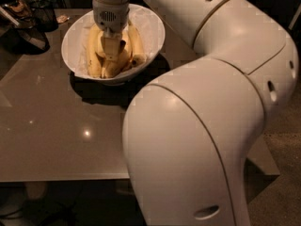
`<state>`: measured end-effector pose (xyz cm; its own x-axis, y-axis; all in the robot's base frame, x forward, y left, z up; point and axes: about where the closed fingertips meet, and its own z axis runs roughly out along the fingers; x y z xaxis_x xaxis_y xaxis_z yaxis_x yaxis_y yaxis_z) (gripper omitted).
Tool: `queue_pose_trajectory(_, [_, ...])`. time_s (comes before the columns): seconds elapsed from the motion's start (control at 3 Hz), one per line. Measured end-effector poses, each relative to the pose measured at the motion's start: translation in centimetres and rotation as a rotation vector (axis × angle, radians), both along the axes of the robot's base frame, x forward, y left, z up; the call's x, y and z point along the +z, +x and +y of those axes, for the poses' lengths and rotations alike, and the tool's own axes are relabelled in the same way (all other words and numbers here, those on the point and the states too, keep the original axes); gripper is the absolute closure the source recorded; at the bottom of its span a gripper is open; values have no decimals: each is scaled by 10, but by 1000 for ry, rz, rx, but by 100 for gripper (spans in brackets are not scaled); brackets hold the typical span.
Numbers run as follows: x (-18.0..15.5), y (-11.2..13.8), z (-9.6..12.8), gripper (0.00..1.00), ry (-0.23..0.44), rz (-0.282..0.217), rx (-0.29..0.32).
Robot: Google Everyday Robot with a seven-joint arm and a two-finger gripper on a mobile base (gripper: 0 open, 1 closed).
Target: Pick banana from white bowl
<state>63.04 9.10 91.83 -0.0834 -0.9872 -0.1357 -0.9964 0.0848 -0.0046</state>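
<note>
The white bowl (70, 39) stands on the grey table (51, 126) at the back left, with a crinkled white lining. It holds a bunch of yellow bananas (93, 55) lying side by side. My gripper (111, 50) points straight down into the middle of the bowl, in among the bananas and touching them. Its wrist (110, 8) hides the bananas' far ends. Whether a banana is held does not show.
My large white arm (211, 107) fills the right and the foreground and hides the table's right side. A dark mesh cup (44, 14) and other dark objects (21, 29) stand at the back left. A small brown item (62, 19) lies beside the bowl.
</note>
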Motion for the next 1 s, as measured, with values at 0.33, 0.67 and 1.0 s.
queue_pose_trajectory(0.33, [0, 0, 0, 100, 0, 0, 0])
queue_pose_trajectory(0.67, [-1, 0, 0, 100, 0, 0, 0])
queue_pose_trajectory(1.0, [0, 0, 0, 100, 0, 0, 0])
